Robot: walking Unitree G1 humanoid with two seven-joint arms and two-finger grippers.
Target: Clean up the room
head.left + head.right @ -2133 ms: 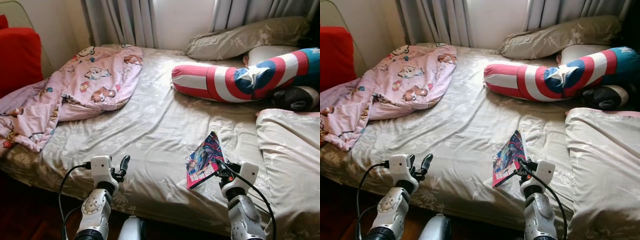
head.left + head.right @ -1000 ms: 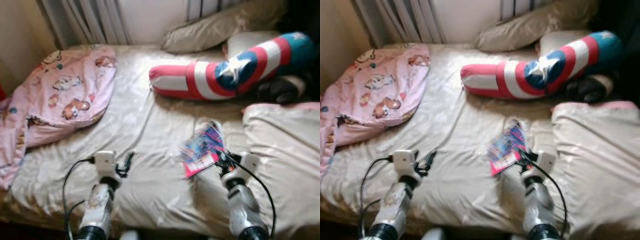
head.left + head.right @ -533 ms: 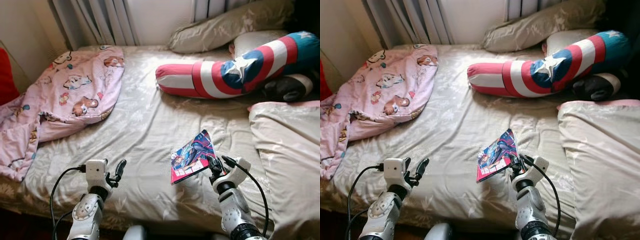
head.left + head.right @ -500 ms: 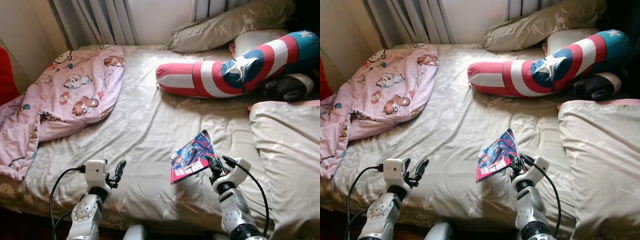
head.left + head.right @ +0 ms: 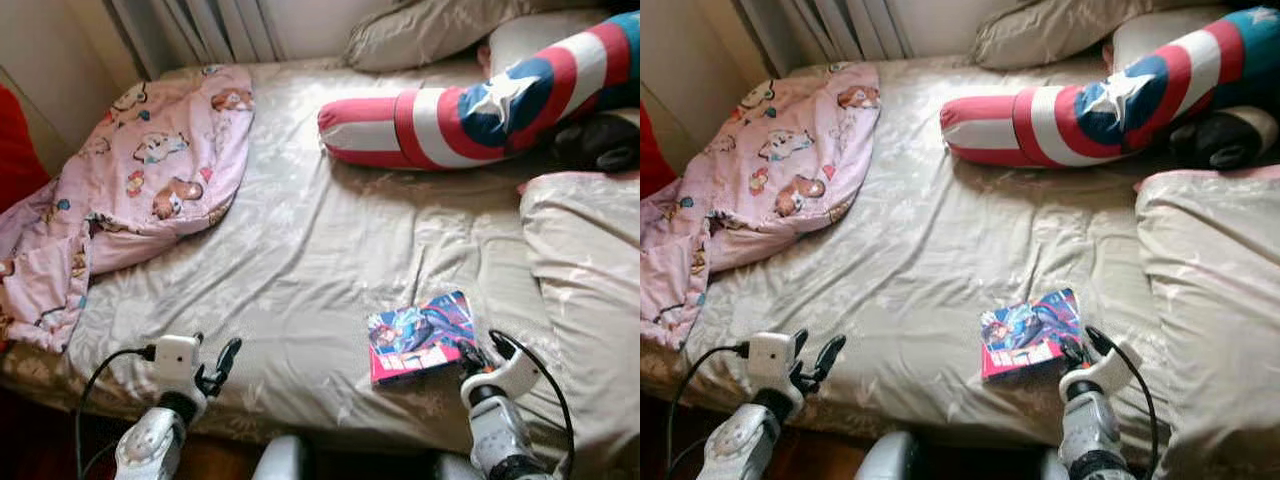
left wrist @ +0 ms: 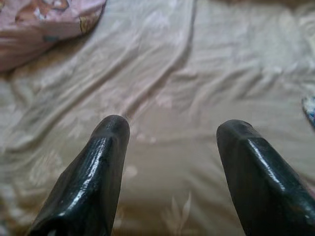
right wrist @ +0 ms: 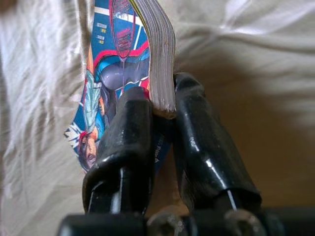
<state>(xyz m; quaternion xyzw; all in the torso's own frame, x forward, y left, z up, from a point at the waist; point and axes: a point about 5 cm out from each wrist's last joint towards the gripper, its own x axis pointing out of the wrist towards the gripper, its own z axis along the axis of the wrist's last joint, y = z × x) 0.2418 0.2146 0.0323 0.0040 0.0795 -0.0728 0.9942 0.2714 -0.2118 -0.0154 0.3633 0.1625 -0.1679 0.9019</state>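
The comic book (image 5: 421, 336) is the thing I have in hand: my right gripper (image 7: 156, 115) is pinched on its lower corner, one black finger on the cover and the other on the back, with the page edges curling up between them. The book sits low over the beige bedsheet (image 5: 300, 250), near the bed's front edge, and whether it rests on the sheet or hangs just above it I cannot tell.

My left gripper (image 6: 170, 147) hovers with its fingers spread wide and nothing between them, over the sheet well to the left of the book. Farther from the book, toward the headboard, lies the red, white and blue star bolster (image 5: 470, 100); a beige pillow (image 5: 590, 270) lies just to the book's right, and a pink cartoon-print blanket (image 5: 150, 170) is crumpled far to its left.

My worry is the grip. I hold only a corner of a floppy stack, so a quick swing could let the pages fan, bend or slide out.
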